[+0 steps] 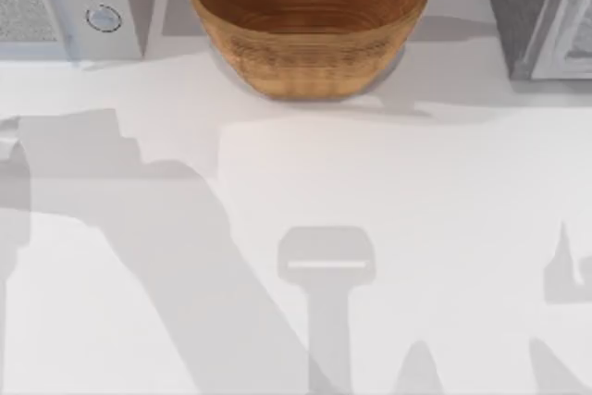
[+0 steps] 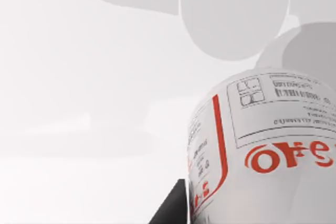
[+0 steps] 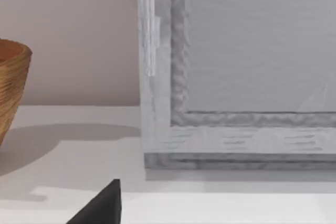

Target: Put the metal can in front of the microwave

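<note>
Close against the left tool [image 2: 173, 208]: metal can [image 2: 262, 150], apparently held, though its grip cannot be confirmed. Likely light, rigid, slick-walled; best gripped mid-body. Right tool [image 3: 100, 205] faces grey appliance [image 3: 241, 77]; opening undeterminable.

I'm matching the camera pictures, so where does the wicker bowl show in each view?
Top view: wicker bowl at the back, between microwave and darker grey appliance.
Left wrist view: the metal can, close up.
Right wrist view: bowl's side, apart from that appliance.
Shared landmark: the darker grey appliance.
</note>
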